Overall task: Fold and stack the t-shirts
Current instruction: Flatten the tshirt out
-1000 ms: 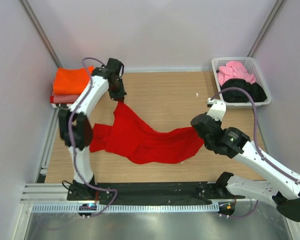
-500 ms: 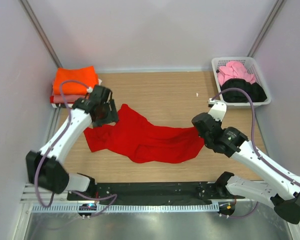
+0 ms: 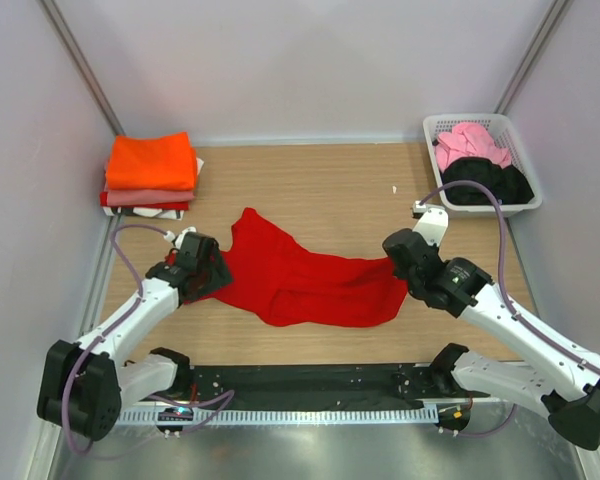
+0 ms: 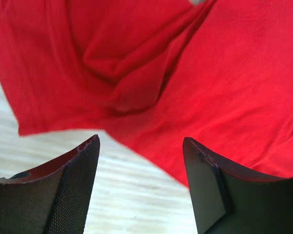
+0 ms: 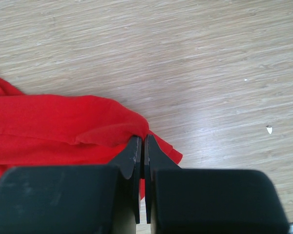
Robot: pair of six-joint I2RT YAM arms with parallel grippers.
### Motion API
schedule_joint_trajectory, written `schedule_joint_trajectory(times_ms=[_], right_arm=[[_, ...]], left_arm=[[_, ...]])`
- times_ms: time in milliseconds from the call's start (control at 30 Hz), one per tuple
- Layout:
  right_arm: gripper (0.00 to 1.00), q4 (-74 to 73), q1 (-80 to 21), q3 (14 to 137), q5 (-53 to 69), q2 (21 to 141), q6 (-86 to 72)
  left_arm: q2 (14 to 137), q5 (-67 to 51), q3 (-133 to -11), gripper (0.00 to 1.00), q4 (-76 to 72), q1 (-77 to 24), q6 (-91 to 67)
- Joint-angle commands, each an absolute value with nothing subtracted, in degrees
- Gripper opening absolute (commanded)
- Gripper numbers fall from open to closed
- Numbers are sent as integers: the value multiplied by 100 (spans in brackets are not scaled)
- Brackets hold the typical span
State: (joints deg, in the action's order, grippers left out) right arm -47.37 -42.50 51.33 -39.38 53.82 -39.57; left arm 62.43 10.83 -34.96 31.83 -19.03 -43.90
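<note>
The bright red t-shirt point(image 3: 300, 280) lies crumpled across the middle of the wooden table. Low at the shirt's left edge, my left gripper point(image 3: 212, 278) is open; in the left wrist view its jaws point(image 4: 140, 141) stand wide apart over bare wood, with the red cloth point(image 4: 224, 87) just beyond the tips and nothing between them. My right gripper point(image 3: 395, 262) is shut on the shirt's right end; in the right wrist view the jaws point(image 5: 142, 137) pinch a fold of the red cloth point(image 5: 63, 122). A folded orange t-shirt point(image 3: 152, 160) tops a stack at the back left, over a salmon-pink one point(image 3: 145, 197).
A white slatted basket point(image 3: 435, 125) at the back right holds a pink t-shirt point(image 3: 472, 143) and a black t-shirt point(image 3: 485, 185). A purple cable loops from the right arm near the basket. White walls enclose the table on three sides.
My left gripper opened and let go of the shirt's raised edge, then swung from the back down to the shirt's near-left edge. The cloth dropped flat. The right gripper kept its hold.
</note>
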Motion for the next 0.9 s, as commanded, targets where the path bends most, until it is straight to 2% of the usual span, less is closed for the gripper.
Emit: schedule_joint_trajectory(times_ms=[0,167,467,867], right_arm=[[1,-4482,-4219,5089,-3946,5238,-3990],[1,-4500,-4201,5098,-3990,5265,-3946],[1,-4474,-4140,5080,-3973,5238,-3876],[1,-4438,-4096,5045,-3920,5186,-3850]], left_arm=[[6468,1415,-3656,71,2260,-1872,-4386],[6881,1398,-3700,68,2162,-1793,-4359],[6662,1573,-3498,67,2320,-1793,-4684],[7190,1292,-3375,62,2233,-1942,-5001]])
